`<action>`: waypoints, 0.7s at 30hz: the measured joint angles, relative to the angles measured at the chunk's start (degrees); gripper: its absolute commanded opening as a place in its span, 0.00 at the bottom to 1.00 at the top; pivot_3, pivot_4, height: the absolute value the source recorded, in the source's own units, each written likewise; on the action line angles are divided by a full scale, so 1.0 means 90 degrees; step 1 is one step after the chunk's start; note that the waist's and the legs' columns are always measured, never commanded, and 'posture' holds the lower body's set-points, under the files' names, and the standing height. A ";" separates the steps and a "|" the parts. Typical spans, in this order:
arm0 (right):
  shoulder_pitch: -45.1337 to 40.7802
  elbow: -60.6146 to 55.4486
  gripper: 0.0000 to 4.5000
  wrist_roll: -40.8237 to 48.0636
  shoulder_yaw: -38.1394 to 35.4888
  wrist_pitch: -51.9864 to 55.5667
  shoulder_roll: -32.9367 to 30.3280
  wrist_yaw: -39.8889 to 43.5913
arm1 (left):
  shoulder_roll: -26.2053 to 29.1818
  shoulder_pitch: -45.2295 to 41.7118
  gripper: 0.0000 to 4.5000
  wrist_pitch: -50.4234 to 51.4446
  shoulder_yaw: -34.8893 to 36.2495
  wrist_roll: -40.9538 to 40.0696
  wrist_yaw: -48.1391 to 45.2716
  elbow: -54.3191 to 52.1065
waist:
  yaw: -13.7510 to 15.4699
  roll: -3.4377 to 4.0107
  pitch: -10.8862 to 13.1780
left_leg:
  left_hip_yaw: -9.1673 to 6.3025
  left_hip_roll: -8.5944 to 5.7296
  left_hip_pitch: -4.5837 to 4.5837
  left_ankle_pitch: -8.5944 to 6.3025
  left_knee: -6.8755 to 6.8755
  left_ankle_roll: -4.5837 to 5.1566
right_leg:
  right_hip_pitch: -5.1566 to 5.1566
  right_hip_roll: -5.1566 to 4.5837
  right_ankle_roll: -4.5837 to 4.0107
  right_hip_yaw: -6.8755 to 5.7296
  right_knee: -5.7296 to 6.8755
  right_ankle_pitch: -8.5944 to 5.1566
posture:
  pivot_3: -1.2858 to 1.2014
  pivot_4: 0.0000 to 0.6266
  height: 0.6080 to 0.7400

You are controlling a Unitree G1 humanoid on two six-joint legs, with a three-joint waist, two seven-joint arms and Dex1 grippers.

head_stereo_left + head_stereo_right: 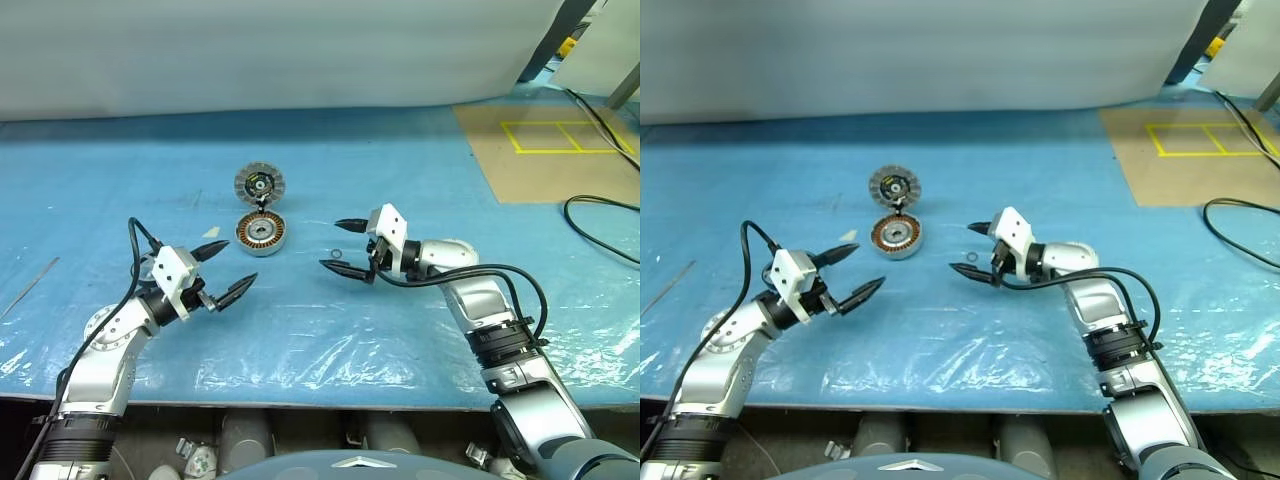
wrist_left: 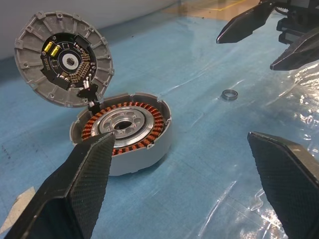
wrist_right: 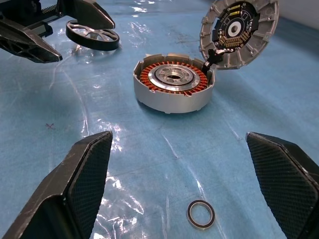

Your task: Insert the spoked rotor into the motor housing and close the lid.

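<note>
The motor housing (image 1: pixel 262 232), a silver puck with copper windings, sits mid-table. Its lid (image 1: pixel 259 184) stands tilted up at the housing's far edge, joined there, its circuit-board face showing. The spoked rotor (image 3: pixel 93 35) lies on the blue sheet beside my left gripper, apart from the housing. My left gripper (image 1: pixel 235 265) is open and empty, pointing at the housing from its near left. My right gripper (image 1: pixel 333 244) is open and empty too, to the right of the housing.
A small dark ring (image 1: pixel 336 253) lies on the sheet between my right gripper's fingertips. The blue plastic sheet (image 1: pixel 420 340) is wrinkled near the front edge. Brown board with yellow tape (image 1: pixel 560 140) and a black cable (image 1: pixel 600 215) lie far right.
</note>
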 measured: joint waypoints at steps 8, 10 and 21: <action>-0.0130 0.0058 1.00 0.0000 0.0051 0.0001 0.0014 0.0086 | 0.0000 0.0008 0.99 -0.0049 0.0004 0.0021 0.0014 0.0000 | -0.0007 0.0000 0.0000 | 0.0000 0.0000 0.0000 0.0000 0.0000 0.0000 | 0.0000 0.0000 0.0000 0.0000 0.0001 0.0000 | 0.52 0.24 1.00; -0.0341 0.0209 1.00 -0.0023 0.0197 -0.0001 0.0054 0.0213 | 0.0000 0.0052 0.99 -0.0056 0.0023 0.0024 0.0036 -0.0008 | -0.0023 0.0000 0.0000 | 0.0000 0.0001 0.0000 0.0000 0.0000 0.0000 | 0.0000 0.0000 0.0000 0.0000 0.0002 0.0000 | 0.52 0.24 1.00; -0.2446 0.2464 1.00 -0.0622 0.0995 -0.0826 0.0964 0.0897 | -0.0155 0.1191 0.99 -0.0163 0.0288 0.0034 0.0579 -0.0633 | -0.0036 0.0000 0.0000 | 0.0002 0.0005 -0.0007 -0.0003 -0.0002 0.0004 | -0.0016 -0.0001 -0.0005 -0.0004 0.0003 -0.0002 | 0.52 0.24 1.00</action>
